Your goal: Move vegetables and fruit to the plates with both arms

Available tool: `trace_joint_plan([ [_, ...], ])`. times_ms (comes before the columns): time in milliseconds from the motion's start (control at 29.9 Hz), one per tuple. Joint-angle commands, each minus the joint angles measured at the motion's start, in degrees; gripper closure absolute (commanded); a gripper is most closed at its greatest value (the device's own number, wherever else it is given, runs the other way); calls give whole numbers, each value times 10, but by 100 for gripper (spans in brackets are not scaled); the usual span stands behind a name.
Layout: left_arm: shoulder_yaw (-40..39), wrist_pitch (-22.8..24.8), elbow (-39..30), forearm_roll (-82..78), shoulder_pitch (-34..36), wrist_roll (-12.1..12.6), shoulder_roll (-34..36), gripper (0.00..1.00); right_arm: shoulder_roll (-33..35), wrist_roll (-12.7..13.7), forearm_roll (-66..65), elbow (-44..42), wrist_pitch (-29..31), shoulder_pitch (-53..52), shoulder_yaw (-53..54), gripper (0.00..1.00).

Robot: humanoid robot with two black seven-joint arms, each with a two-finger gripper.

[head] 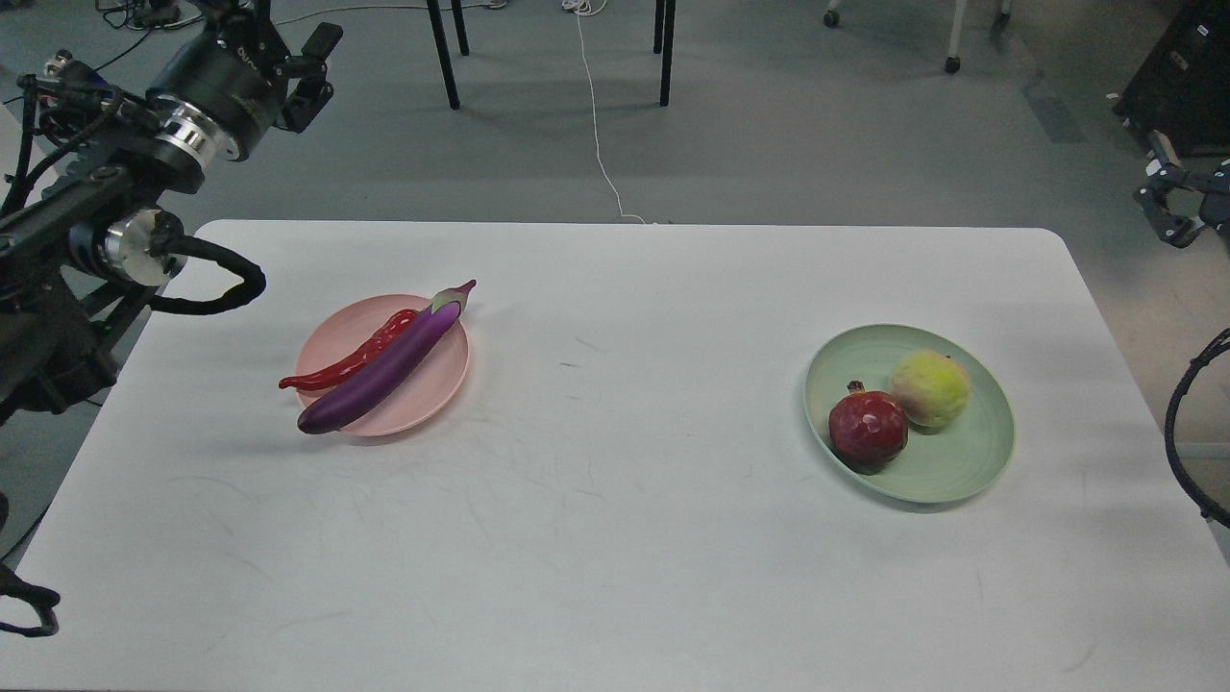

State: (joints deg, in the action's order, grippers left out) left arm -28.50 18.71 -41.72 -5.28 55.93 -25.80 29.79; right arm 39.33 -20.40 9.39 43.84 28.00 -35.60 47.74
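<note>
Now all sits plated, so we keep our left gripper (312, 72), fingers spread empty, clear of the long glossy purple eggplant (384, 370); the right gripper's (1177, 207) fingers are spread empty too.

The only lettering in view is a short run of small white characters on the black housing of the left arm (216, 72), just above its silver wrist ring; it is too small and blurred to read. No readable text, label, brand, number or sign shows on anything else.
</note>
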Motion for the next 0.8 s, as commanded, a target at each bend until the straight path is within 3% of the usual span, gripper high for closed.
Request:
trace_joint_plan([
  [0, -24, 23, 7, 58, -15, 0, -31, 2, -45, 2, 13, -2, 0, 0, 14, 3],
  [200, -58, 26, 30, 139, -38, 4, -68, 2, -108, 4, 23, -24, 0, -8, 59, 2],
  [401, -73, 30, 53, 154, -69, 39, -98, 2, -144, 45, 23, -88, 0, -18, 57, 2],
  [768, -84, 30, 53, 155, -80, 39, -98, 2, -158, 43, 18, -118, 0, -20, 44, 1],
])
